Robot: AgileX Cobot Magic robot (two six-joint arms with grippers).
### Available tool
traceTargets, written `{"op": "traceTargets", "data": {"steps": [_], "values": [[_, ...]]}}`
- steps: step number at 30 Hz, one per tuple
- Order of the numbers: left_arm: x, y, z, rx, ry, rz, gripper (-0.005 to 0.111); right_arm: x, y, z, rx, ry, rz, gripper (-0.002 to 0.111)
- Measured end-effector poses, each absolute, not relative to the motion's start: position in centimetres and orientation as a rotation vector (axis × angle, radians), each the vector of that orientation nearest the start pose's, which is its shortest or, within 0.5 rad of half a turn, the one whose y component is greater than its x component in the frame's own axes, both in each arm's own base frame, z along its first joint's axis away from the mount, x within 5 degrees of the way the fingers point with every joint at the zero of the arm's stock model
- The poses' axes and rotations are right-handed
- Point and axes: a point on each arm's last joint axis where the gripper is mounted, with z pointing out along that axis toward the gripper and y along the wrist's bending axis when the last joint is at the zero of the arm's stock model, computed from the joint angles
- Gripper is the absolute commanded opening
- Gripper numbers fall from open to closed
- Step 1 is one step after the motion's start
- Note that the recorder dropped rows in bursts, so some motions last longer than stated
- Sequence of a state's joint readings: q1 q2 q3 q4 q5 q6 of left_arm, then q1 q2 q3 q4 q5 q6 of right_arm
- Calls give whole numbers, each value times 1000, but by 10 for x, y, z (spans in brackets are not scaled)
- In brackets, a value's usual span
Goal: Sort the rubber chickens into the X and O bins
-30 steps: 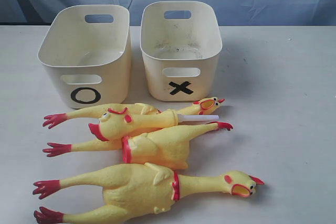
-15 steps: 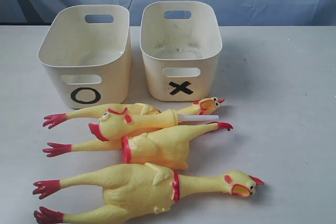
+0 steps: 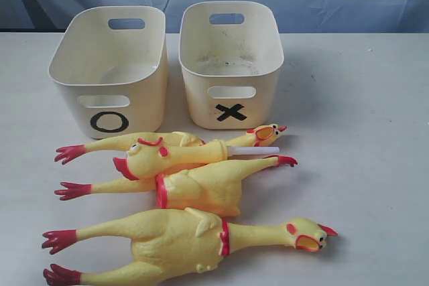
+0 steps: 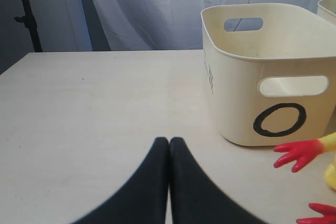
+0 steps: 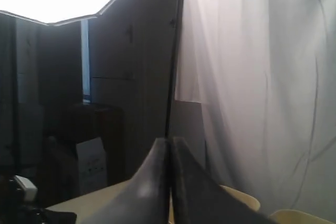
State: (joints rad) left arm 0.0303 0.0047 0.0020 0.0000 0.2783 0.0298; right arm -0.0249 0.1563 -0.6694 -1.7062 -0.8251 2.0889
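**Four chickens on the table, both bins holding none, both grippers shut on nothing**

The exterior view takes in the whole task: the O bin [image 3: 110,72] stands to the left of the X bin [image 3: 231,65], just beside it, at the far side of the white table [image 3: 362,165]; both show bare bottoms. The four rubber chickens [image 3: 194,185] lie on the table in front of the bins. The largest chicken [image 3: 177,239] lies nearest the camera, apart from the rest, with its red feet to the left and its open beak to the right. The other three overlap in a heap just in front of the bins, and a white rod [image 3: 255,150] juts from among them.

The grippers show only in the wrist views. The left gripper [image 4: 169,145] has its black fingers pressed together with nothing between them, low over bare table; its camera catches the O bin's marked wall and slot handle from near, a chicken's red foot [image 4: 296,153] beside it, and a sliver of the X bin's rim.

The right gripper [image 5: 169,142] is likewise closed and empty; its camera faces a white curtain [image 5: 262,77] and dark room, with pale rims low in frame; which bin they belong to I cannot tell.
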Motion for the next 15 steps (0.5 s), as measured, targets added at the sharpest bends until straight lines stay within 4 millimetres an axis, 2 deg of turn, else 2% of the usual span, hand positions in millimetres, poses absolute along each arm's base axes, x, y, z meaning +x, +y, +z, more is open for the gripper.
{"op": "traceTargets", "data": {"steps": [5,7,8,12,15], "values": [[55,2,187,0,1767,44,0,-4,59,389,-442,1212,643,-1],[55,2,187,0,1767,44,0,9,45,391,-266,1194,551,-1],[55,2,187,0,1767,44,0,20,29,393,-85,1167,474,-1],[55,2,187,0,1767,44,0,53,-18,394,398,1121,210,-1],[55,2,187,0,1767,44,0,70,-34,380,646,1144,188,-1]]}}
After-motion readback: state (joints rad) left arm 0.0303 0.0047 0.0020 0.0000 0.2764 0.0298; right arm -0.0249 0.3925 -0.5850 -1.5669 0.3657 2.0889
